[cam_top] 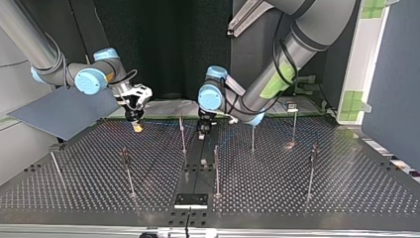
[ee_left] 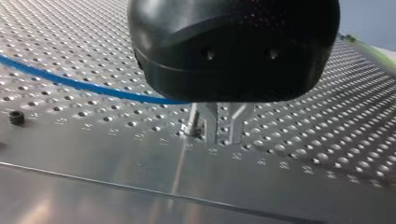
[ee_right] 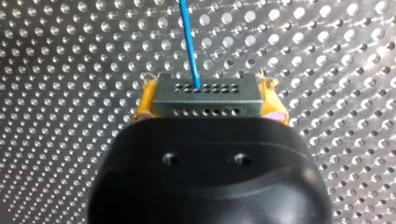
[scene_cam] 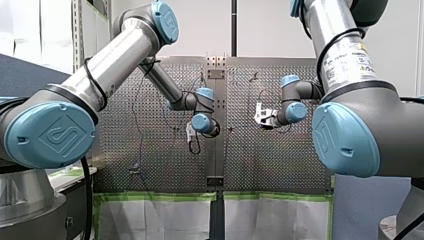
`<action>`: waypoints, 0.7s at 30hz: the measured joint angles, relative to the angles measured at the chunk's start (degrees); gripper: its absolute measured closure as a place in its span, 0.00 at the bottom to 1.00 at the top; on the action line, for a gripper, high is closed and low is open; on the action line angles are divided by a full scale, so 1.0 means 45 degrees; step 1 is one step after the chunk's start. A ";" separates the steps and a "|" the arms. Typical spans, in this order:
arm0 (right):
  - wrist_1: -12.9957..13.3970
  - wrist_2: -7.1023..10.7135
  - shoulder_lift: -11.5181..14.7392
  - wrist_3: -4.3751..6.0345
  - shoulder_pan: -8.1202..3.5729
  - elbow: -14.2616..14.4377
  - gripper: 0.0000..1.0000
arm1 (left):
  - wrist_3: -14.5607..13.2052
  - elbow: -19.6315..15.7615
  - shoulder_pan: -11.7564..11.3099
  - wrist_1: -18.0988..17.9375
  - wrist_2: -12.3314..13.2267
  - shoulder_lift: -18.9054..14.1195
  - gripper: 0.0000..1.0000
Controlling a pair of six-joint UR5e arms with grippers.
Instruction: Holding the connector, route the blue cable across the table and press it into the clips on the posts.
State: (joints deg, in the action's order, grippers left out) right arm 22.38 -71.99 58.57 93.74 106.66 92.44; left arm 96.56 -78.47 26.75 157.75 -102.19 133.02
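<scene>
In the right wrist view a grey connector (ee_right: 205, 98) with rows of small holes sits between yellow pads (ee_right: 145, 100), and my right gripper (ee_right: 205, 103) is shut on it. The blue cable (ee_right: 189, 42) leaves the connector and runs ahead over the perforated table. From the left wrist I see the blue cable (ee_left: 70, 83) stretched above the table and passing behind the gripper's black body. My left gripper (ee_left: 224, 133) stands low over the table with its metal fingers a little apart and nothing visible between them. Across the table, my right gripper (cam_top: 137, 126) is at the left and my left gripper (cam_top: 202, 133) near the middle.
Several thin upright posts stand on the table, among them one (cam_top: 183, 134) beside my left gripper, one (cam_top: 216, 168) nearer the camera and one (cam_top: 128, 171) at the left. A black screw (ee_left: 16, 117) sits in the plate. A black block (cam_top: 190, 200) lies at the near edge.
</scene>
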 joint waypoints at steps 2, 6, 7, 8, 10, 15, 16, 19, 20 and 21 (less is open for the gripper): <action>-0.0007 0.0000 -0.0002 -0.0007 -0.0001 0.0004 1.00 | -0.0228 -0.0006 0.0068 0.0257 -0.0243 -0.0001 0.05; -0.0023 -0.0001 -0.0006 -0.0021 -0.0001 0.0010 1.00 | -0.0634 -0.0017 0.0252 0.0712 -0.0695 -0.0003 0.00; -0.0025 0.0000 -0.0007 -0.0023 -0.0001 0.0009 1.00 | -0.0728 -0.0024 0.0306 0.0826 -0.0807 -0.0003 0.00; -0.0028 0.0000 -0.0008 -0.0024 -0.0001 0.0010 1.00 | -0.0825 -0.0034 0.0386 0.0986 -0.0960 -0.0005 0.00; -0.0029 0.0000 -0.0010 -0.0027 -0.0001 0.0011 1.00 | -0.0904 -0.0050 0.0522 0.1207 -0.1188 -0.0029 0.00; -0.0030 -0.0013 -0.0026 -0.0060 -0.0006 0.0037 1.00 | -0.0821 -0.0358 0.1028 0.1752 -0.1786 -0.0387 0.00; -0.0031 -0.0014 -0.0027 -0.0079 -0.0005 0.0042 1.00 | -0.0749 -0.0445 0.1126 0.1766 -0.1890 -0.0480 0.00; -0.0030 -0.0012 -0.0030 -0.0136 0.0006 0.0060 1.00 | -0.0467 -0.0760 0.1456 0.1697 -0.2224 -0.0799 0.00; -0.0031 -0.0007 -0.0030 -0.0154 0.0013 0.0067 1.00 | -0.0350 -0.0881 0.1579 0.1711 -0.2348 -0.0922 0.00; -0.0030 -0.0004 -0.0031 -0.0169 0.0016 0.0074 1.00 | -0.0275 -0.0967 0.1664 0.1738 -0.2432 -0.1007 0.00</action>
State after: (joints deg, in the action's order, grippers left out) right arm 22.25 -72.01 58.43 92.98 106.74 92.77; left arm 95.32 -82.82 34.23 165.58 -113.14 128.49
